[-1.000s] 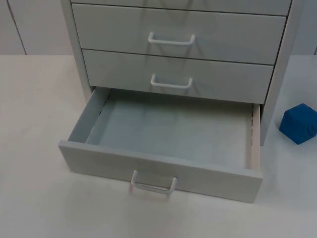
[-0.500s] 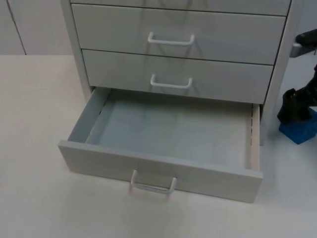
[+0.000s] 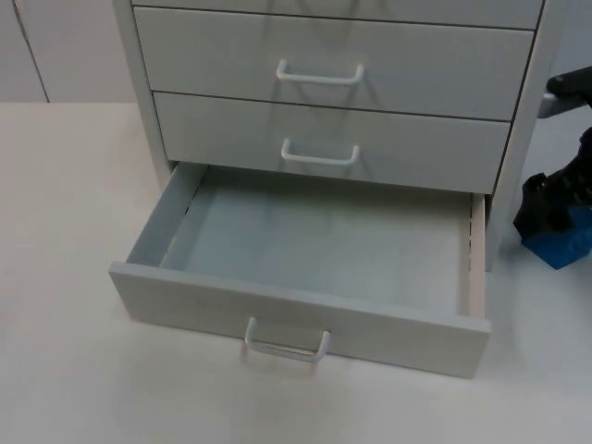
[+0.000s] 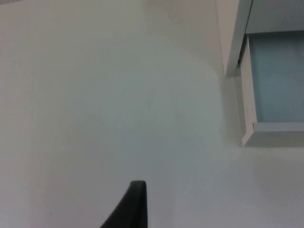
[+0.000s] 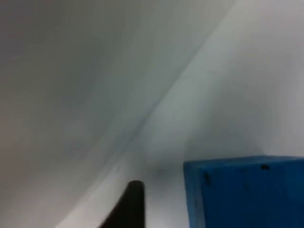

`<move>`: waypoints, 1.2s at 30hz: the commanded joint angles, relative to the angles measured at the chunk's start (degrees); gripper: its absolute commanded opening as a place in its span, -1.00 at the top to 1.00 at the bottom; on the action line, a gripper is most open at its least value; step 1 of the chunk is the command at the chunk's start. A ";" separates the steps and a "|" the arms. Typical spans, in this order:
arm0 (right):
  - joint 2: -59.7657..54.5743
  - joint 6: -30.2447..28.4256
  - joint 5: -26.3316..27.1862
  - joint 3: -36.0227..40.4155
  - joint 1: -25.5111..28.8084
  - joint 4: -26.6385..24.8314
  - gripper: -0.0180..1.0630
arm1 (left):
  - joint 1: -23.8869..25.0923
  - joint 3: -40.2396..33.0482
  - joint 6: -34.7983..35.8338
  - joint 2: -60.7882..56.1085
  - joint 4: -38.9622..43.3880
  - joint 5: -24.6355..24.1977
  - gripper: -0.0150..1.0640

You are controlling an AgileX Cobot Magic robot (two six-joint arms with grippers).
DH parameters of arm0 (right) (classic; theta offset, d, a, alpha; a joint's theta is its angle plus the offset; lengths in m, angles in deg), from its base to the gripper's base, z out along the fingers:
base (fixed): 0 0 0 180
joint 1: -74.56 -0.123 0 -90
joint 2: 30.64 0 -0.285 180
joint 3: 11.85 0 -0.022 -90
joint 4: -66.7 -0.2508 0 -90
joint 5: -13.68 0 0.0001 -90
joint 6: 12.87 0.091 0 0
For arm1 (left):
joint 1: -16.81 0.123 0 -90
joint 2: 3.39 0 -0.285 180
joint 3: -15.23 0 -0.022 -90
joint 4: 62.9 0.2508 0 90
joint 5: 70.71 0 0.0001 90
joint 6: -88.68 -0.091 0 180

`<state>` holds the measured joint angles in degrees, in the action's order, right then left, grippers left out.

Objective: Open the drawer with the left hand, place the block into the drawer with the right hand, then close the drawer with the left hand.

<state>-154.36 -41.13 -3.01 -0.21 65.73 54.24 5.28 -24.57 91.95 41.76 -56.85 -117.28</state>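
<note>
- The right gripper [image 3: 555, 208] is reaching down at the block [image 3: 566, 242], beside the cabinet's [image 3: 518, 139] right wall; I cannot tell how wide its fingers are.
- The left gripper [image 4: 135, 204] is hanging over the bare counter [image 4: 118, 104], well apart from the drawer; its opening cannot be told either.
- The bottom drawer [image 3: 305, 319] is standing pulled out with nothing inside.
- The block is a blue cube, sitting on the white counter outside the drawer.
</note>
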 commanded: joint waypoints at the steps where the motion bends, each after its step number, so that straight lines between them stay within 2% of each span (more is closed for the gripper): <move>1: -0.63 0.43 -0.38 -0.60 -0.96 0.47 -0.48 | 0.25 -0.22 -0.05 -0.36 0.41 1.01 -0.97; 5: -0.64 0.58 -1.56 -0.60 -0.96 0.56 0.50 | 0.25 -0.22 -0.05 -0.36 0.80 1.03 -0.97; 6: -0.64 0.58 -1.56 -0.60 -0.96 0.56 0.50 | 0.25 -0.22 -0.05 -0.36 0.80 1.03 -0.97; 8: 0.01 0.72 -2.15 -0.60 -0.96 0.56 0.97 | 0.25 -0.22 -0.05 -0.36 0.80 1.03 -0.97; 10: 0.64 0.74 -2.92 -0.60 -0.96 0.56 0.97 | 0.25 -0.22 -0.05 -0.36 0.80 1.03 -0.97; 14: 6.30 1.45 -8.73 -0.60 -0.17 2.06 0.97 | 0.25 -0.22 -0.05 -0.36 0.80 1.03 -0.97; 15: 6.30 1.45 -8.73 -0.60 -0.17 2.06 0.97 | 0.25 -0.22 -0.05 -0.36 0.80 1.03 -0.97; 19: 13.32 8.86 -15.66 -0.50 3.24 8.03 0.97 | 0.25 -0.22 -0.05 -0.36 0.80 1.03 -0.97; 22: 17.31 9.84 -18.24 0.81 5.13 8.32 0.97 | 0.25 -0.22 -0.05 -0.36 0.80 1.03 -0.97; 25: 22.55 10.88 -17.74 3.83 6.62 8.32 0.97 | 0.25 -0.22 -0.05 -0.36 0.80 1.03 -0.97; 27: 29.32 14.72 -15.50 8.52 7.08 8.77 0.97 | 0.25 -0.22 -0.05 -0.36 0.80 1.03 -0.97; 32: 40.19 20.36 -15.60 14.87 6.96 9.34 0.97 | 0.25 -0.22 -0.05 -0.36 0.53 1.03 -0.97; 36: 48.99 21.91 -16.96 19.27 6.96 9.34 0.97 | 0.25 -0.22 -0.05 -0.36 0.15 1.03 -0.97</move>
<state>-107.80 -20.10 -19.83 17.87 72.52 63.26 5.28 -24.57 91.95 41.76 -56.05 -116.60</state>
